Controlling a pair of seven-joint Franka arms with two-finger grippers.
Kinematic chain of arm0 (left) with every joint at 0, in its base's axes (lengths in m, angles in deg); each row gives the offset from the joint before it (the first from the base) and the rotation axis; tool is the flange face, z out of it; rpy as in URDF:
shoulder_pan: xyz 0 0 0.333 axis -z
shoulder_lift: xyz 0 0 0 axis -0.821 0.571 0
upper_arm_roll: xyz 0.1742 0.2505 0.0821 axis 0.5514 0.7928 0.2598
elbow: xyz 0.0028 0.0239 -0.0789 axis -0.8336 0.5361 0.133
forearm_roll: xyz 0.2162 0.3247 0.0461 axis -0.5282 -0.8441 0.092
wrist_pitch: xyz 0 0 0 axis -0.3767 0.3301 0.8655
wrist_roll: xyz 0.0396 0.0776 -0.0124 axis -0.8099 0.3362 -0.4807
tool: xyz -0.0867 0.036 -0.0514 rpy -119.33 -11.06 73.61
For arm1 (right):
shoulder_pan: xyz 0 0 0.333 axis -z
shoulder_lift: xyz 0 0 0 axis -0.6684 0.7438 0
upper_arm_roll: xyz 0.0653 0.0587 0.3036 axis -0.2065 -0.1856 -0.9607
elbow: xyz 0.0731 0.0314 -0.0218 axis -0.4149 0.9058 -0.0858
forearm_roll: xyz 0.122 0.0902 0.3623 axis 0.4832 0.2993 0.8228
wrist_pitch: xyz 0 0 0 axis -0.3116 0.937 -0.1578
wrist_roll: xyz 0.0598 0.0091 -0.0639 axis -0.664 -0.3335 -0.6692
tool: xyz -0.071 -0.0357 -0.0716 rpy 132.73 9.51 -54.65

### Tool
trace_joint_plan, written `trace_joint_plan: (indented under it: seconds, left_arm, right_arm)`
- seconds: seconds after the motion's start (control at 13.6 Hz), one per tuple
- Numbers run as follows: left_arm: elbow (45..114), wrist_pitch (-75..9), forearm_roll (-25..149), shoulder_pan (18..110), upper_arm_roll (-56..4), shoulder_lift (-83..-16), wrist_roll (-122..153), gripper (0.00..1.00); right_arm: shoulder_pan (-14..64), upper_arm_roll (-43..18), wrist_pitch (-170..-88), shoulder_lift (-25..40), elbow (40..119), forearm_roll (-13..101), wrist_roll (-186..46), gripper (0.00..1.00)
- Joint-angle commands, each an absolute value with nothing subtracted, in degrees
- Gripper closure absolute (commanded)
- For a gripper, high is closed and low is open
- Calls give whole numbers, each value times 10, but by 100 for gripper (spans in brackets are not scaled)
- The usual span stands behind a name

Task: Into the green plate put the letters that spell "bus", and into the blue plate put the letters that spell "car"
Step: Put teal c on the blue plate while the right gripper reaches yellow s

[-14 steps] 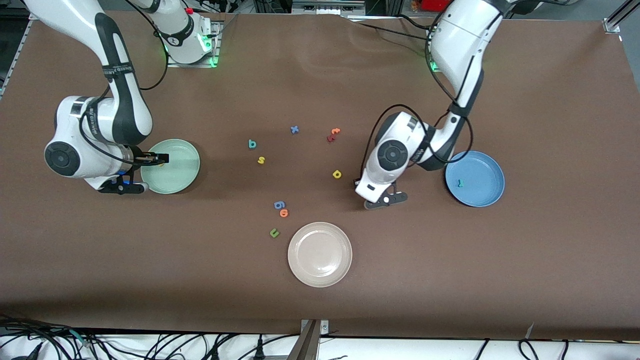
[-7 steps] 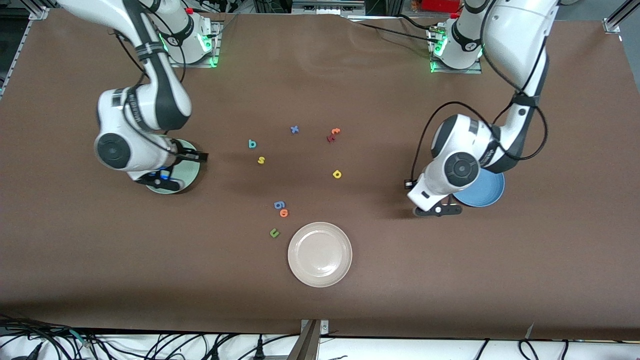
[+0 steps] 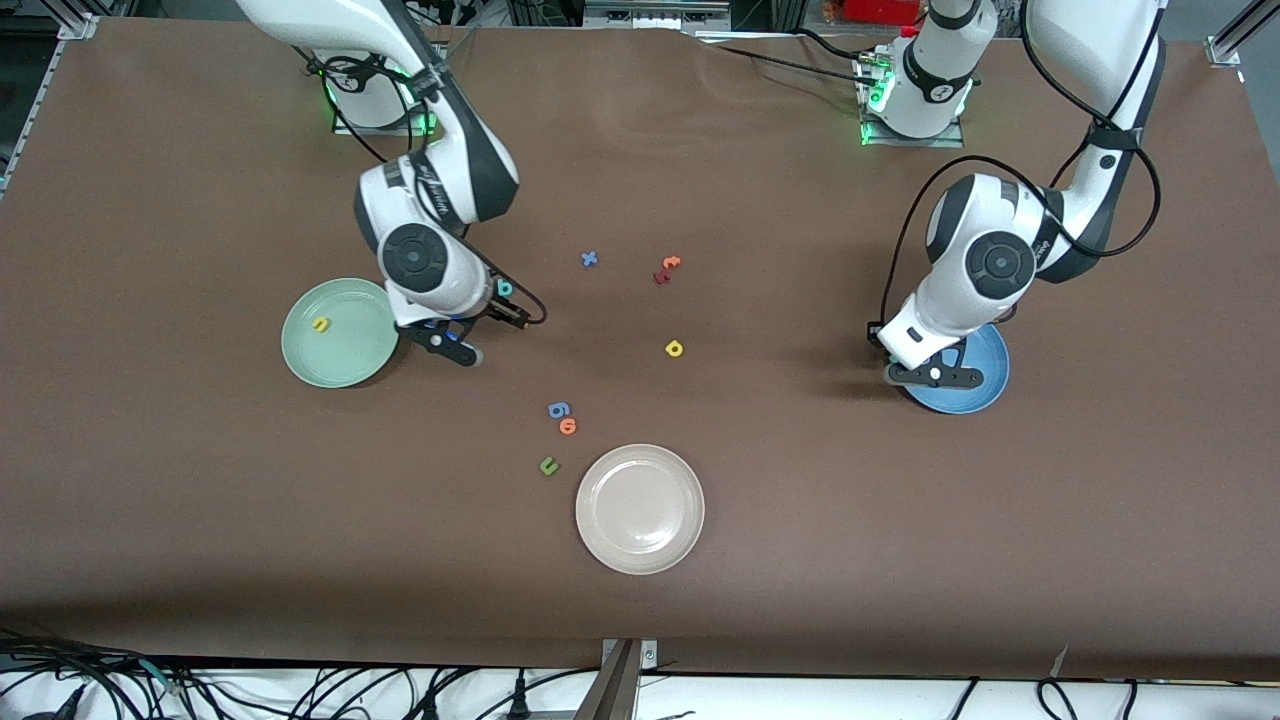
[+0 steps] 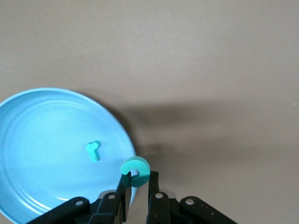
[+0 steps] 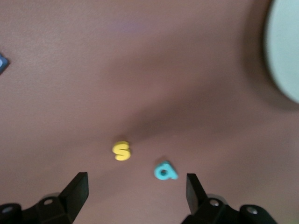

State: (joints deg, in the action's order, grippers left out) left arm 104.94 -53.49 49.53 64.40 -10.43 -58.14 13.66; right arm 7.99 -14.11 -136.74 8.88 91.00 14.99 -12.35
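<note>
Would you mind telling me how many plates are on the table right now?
3: the green plate toward the right arm's end, the blue plate toward the left arm's end, and the beige plate nearest the front camera.

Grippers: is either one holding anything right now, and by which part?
Left gripper, over the blue plate's rim, pinches the teal "c" by its lower curve. Right gripper is open, empty.

Both arms are glossy white shells with dark grey joint bands and a round dark cap on each wrist housing. Loose black cables loop along the forearms. The bases glow green around their rings. The left gripper (image 4: 138, 186) and right gripper (image 5: 135, 191) are matte black, with small silver screws showing on their fingers (image 4: 122, 198).
</note>
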Motion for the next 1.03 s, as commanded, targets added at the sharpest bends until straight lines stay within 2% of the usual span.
trace_joint_plan:
  seconds: [0.0,0.29,0.37,0.44,0.51,0.66,0.81,0.95]
  left_arm:
    - [1111,-613,479,589,-111,-603,228,95]
    - [1108,-619,480,570,-112,-590,256,94]
    - [1108,-619,480,570,-112,-589,256,77]
    - [1107,-618,480,570,-112,-582,256,12]
    - [1106,-617,480,570,-112,-580,256,0]
    - [1102,-613,485,573,-113,-582,254,0]
    - [1086,-610,491,595,-120,-578,228,0]
    - [1067,-586,515,622,-162,-576,119,0]
  right_arm:
    - [64,-135,-1404,111,912,147,-97,8]
    - [50,-136,-1460,135,933,147,-84,8]
    - [49,-136,-1467,140,937,147,-74,8]
    - [46,-137,-1475,141,943,148,-71,8]
    - [42,-137,-1480,143,950,152,-70,8]
    - [34,-137,-1496,139,970,152,-64,12]
    - [34,-138,-1546,130,994,152,-65,12]
    - [34,-140,-1553,128,995,152,-66,12]
